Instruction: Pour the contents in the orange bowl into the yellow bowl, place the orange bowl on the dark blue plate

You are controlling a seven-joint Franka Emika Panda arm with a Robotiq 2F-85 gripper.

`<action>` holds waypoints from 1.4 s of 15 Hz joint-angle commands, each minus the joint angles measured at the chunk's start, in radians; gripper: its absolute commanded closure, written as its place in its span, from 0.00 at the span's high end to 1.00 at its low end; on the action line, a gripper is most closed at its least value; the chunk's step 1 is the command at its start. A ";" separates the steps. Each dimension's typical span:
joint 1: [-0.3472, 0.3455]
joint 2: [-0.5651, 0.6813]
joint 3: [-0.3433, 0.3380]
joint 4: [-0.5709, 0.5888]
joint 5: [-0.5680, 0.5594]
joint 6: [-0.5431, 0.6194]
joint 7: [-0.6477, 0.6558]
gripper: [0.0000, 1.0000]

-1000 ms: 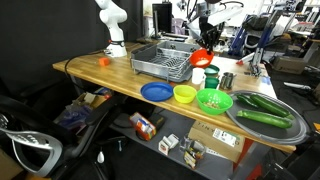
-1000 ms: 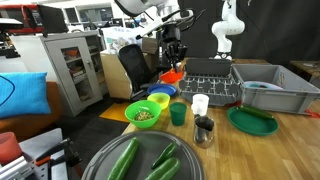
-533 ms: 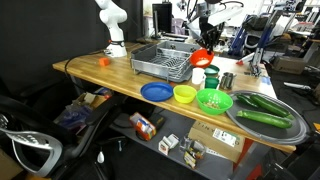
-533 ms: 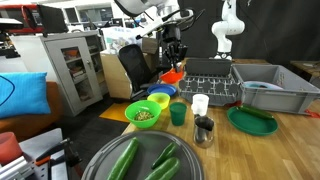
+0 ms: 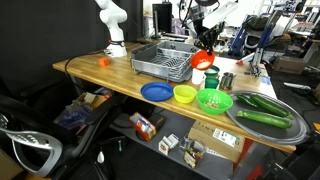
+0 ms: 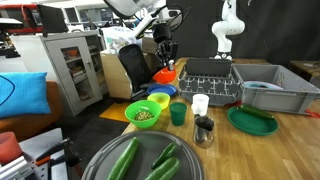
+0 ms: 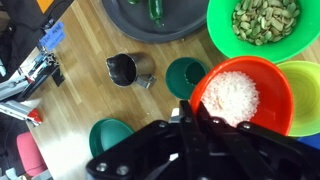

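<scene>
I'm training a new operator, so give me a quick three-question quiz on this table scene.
1. True or false: the orange bowl rests on the blue plate.
2. What does the orange bowl hold? A white grains, B water, C nothing.
3. Fill in: between the blue plate and the green bowl sits the ___ bowl.
Key: 1 false, the gripper holds it in the air; 2 A; 3 yellow bowl.
</scene>
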 commanded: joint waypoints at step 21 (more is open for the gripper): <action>0.028 0.156 -0.004 0.146 -0.057 -0.099 -0.003 0.02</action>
